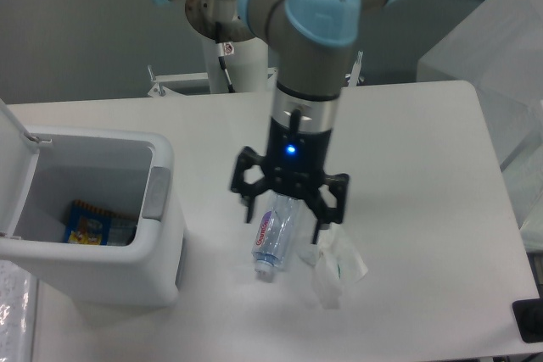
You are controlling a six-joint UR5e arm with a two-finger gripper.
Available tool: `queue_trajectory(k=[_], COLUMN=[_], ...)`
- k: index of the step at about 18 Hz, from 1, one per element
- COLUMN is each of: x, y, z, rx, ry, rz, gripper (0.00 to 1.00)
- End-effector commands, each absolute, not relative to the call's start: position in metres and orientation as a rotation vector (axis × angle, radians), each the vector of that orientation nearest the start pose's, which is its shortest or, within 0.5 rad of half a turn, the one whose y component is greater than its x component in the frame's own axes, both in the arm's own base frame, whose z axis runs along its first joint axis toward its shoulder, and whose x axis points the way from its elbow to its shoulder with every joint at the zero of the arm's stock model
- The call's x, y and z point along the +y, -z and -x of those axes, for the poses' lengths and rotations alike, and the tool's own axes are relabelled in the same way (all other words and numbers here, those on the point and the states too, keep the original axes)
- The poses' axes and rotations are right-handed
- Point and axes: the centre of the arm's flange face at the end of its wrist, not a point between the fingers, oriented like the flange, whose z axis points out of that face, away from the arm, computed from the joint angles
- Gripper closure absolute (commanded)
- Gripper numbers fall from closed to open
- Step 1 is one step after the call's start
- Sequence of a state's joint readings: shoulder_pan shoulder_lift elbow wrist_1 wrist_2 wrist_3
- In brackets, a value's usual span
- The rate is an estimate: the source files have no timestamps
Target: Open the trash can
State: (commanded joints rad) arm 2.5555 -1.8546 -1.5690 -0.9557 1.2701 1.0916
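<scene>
**Q:** Where does the trash can [93,235] stand, and in what state?

**A:** At the table's [424,209] left edge. Its lid [15,167] is already swung up and stands upright at the far left; a colourful packet [89,225] lies inside.

**Q:** How would it handle?

**A:** Judged from its look, it is stiff, smooth white plastic, light for its bulk, so a hard sideways shove might slide it. The grey push tab [156,193] on the right rim is the likely place to press; the lid's free edge is the alternative.

**Q:** And the gripper [288,214]?

**A:** It hangs to the right of the bin, apart from it, pointing down, fingers spread and holding nothing. Below it lie a clear plastic bottle [273,239] and a crumpled clear wrapper [338,267].

**Q:** What remains to do?

**A:** Seemingly nothing: the can appears open.
</scene>
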Motion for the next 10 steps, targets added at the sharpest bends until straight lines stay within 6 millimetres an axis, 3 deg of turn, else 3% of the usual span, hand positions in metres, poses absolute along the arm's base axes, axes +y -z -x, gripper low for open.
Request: queue_trajectory(k=[2, 5, 6, 10], x=[0.464, 0.434, 0.432, 0.436], y=[-0.38, -0.348, -0.336, -0.326], z=[0.435, 0.47, 0.477, 0.479], rx=[0.297, 0.341, 0.365, 0.393], ry=[-0.174, -0.219, -0.215, -0.223], rz=[2.736, 2.86, 2.89, 2.942], gripper=[0.0, 0.0, 0.0, 0.0])
